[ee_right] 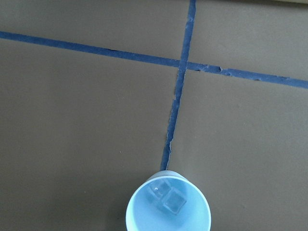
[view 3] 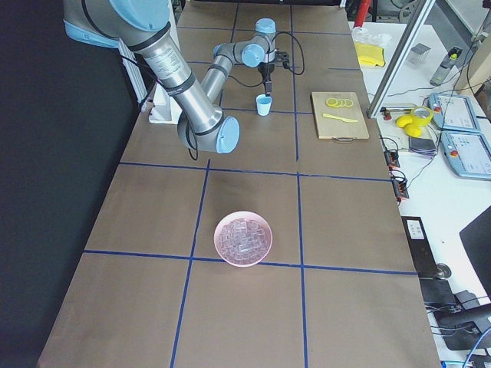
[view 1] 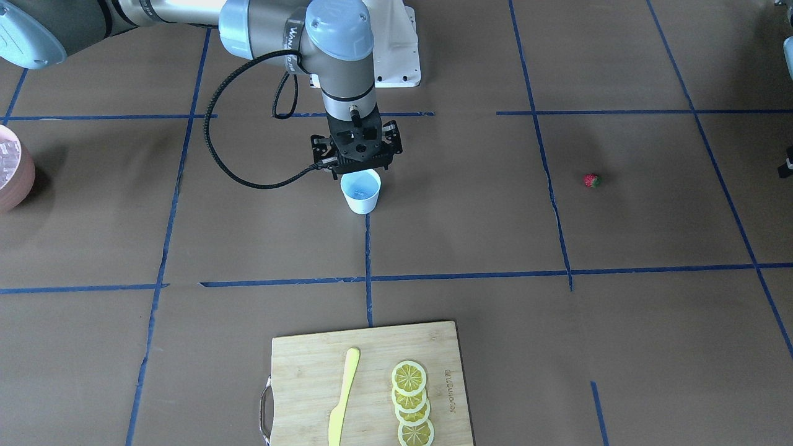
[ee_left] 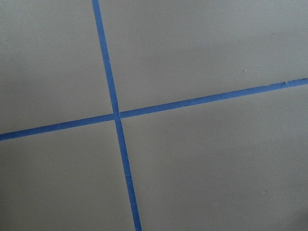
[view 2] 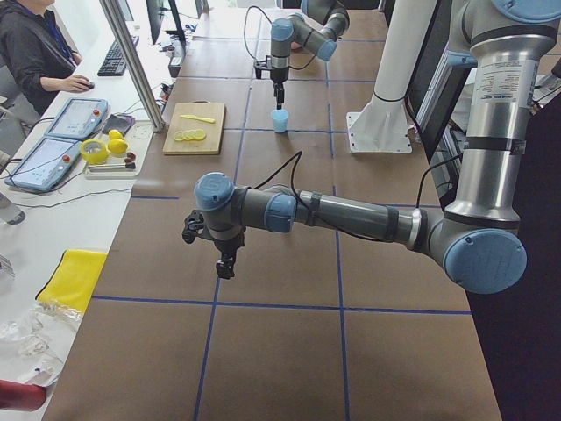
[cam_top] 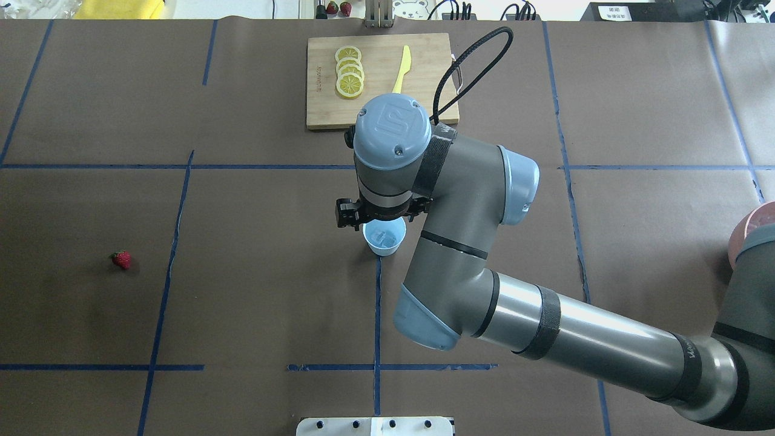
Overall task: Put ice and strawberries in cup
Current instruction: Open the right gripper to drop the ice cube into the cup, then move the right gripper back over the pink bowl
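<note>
The right end effector (view 1: 358,167) hangs directly over the cup (view 1: 361,192), which stands upright on the tabletop (view 1: 471,217) beside a crossing of blue tape lines; I cannot tell from these views whether its fingers are apart or together. Two ice cubes (ee_right: 168,199) lie at the bottom of the cup, so the ice step looks done or nearly so. The strawberry (view 1: 591,180) lies alone on the tabletop, well apart from the cup, on the robot's left side; the pink bowl (view 3: 243,238) with more cubes sits well apart on its right. The left end effector (view 2: 224,263) hovers above bare tabletop; its state cannot be told.

Doing this step well, as I judge it: any release should come with the fingertips centred over the mouth and low, so a cube does not bounce out; the lift should go straight up, since the cup looks light and a brush on its rim could tip it; sideways travel should come only once clear of the rim.
</note>
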Motion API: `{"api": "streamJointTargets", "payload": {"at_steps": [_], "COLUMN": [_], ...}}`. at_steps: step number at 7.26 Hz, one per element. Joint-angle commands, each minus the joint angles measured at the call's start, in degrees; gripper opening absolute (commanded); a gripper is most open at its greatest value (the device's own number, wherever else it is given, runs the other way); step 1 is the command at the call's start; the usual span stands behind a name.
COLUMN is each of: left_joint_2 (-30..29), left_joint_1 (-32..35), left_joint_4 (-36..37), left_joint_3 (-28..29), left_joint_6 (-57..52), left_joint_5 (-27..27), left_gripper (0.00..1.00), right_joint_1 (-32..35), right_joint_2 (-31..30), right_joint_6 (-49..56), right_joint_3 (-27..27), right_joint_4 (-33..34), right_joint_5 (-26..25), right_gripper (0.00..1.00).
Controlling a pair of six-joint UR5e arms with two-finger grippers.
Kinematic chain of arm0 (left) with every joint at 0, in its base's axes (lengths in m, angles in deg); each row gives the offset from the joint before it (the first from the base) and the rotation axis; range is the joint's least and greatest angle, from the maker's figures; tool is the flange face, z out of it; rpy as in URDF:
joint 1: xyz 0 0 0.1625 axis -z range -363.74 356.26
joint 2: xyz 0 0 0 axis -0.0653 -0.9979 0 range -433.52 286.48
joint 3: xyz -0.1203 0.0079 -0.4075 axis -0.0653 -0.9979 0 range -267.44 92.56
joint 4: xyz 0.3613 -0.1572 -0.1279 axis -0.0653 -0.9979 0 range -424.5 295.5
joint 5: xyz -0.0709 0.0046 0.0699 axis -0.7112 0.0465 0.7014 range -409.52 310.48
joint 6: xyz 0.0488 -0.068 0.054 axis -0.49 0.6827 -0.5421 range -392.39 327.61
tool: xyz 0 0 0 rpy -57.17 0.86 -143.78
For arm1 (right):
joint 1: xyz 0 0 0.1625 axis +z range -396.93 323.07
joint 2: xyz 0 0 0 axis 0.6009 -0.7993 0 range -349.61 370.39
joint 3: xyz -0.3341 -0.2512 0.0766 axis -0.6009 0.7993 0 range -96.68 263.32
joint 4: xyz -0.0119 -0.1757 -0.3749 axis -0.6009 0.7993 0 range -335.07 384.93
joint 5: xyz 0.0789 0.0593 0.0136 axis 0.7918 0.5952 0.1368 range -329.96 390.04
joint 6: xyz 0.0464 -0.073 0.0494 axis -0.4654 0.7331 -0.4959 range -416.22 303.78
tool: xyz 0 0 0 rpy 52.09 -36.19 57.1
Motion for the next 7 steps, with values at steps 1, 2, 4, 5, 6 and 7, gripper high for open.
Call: {"api": "streamJointTargets", "payload": {"at_steps": [1,2,4,5,6,7], "left_joint_2": [-0.27,-0.27,-0.27,-0.44,-0.53,-0.44], "left_joint_1": [0.00,0.00,0.00,0.00,0.00,0.00], "left_joint_4": [0.00,0.00,0.00,0.00,0.09,0.09], "left_joint_3": [0.02,-0.32,-0.77,-0.77,-0.85,-0.85], "left_joint_6": [0.14,0.23,0.31,0.32,0.40,0.32], "left_joint_5": [0.00,-0.09,-0.09,-0.09,-0.09,-0.09], "left_gripper": [1.00,1.00,1.00,1.00,1.00,1.00], "right_joint_1": [3.32,4.99,7.98,8.43,10.70,14.46], "right_joint_2": [-2.18,-8.64,-19.03,-26.21,-31.50,-35.12], "right_joint_6": [0.43,1.57,7.17,11.21,14.64,18.50], "right_joint_3": [-7.44,-14.61,-26.24,-31.16,-34.34,-35.59], "right_joint_4": [8.82,9.65,9.92,9.48,9.22,9.22], "right_joint_5": [0.28,0.54,0.63,0.63,0.89,3.77], "right_gripper": [1.00,1.00,1.00,1.00,1.00,1.00]}}
